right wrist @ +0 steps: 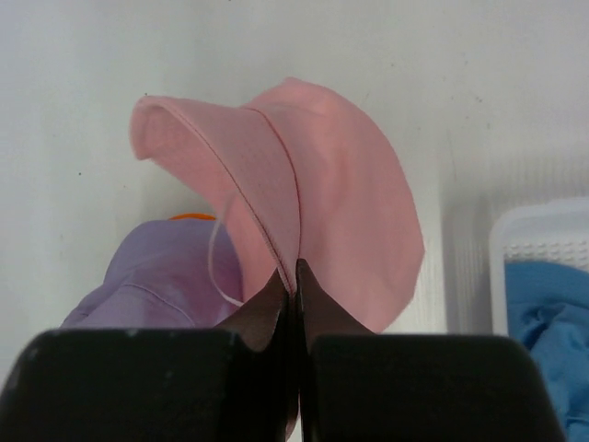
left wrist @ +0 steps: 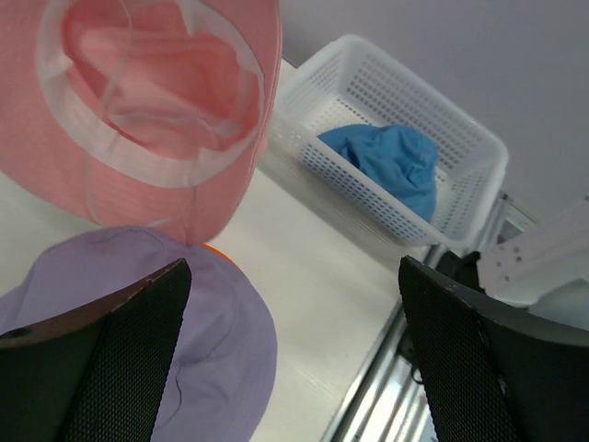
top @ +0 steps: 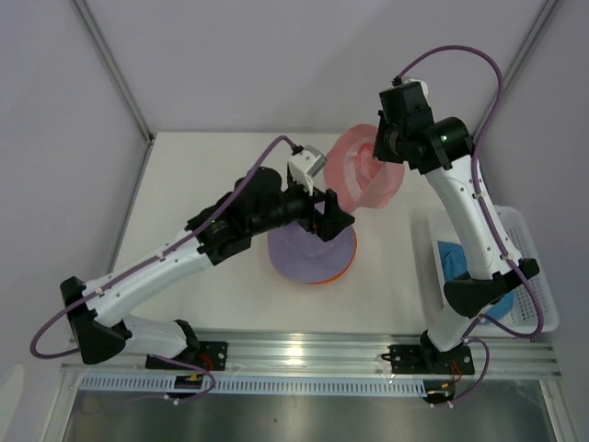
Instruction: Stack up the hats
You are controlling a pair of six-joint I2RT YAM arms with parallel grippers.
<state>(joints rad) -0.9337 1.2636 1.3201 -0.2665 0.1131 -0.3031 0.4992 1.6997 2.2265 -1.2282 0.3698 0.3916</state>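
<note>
My right hand (right wrist: pixel 294 274) is pressed together on the brim of the pink hat (right wrist: pixel 345 207), pinching the fabric so the hat hangs off the worktop (top: pixel 207 180), its lower edge near the pale purple hat (top: pixel 308 256). My left hand (left wrist: pixel 290 276) is spread wide with nothing in it, hovering high above that purple hat. The purple hat lies on the orange hat (top: pixel 343 270), of which only a thin edge shows. Off to the right, the blue hat (left wrist: pixel 391 166) lies crumpled in the white basket (left wrist: pixel 368 83).

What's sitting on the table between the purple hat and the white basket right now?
Nothing: only bare table between the purple hat and the basket, clearest in the left wrist view.
</note>
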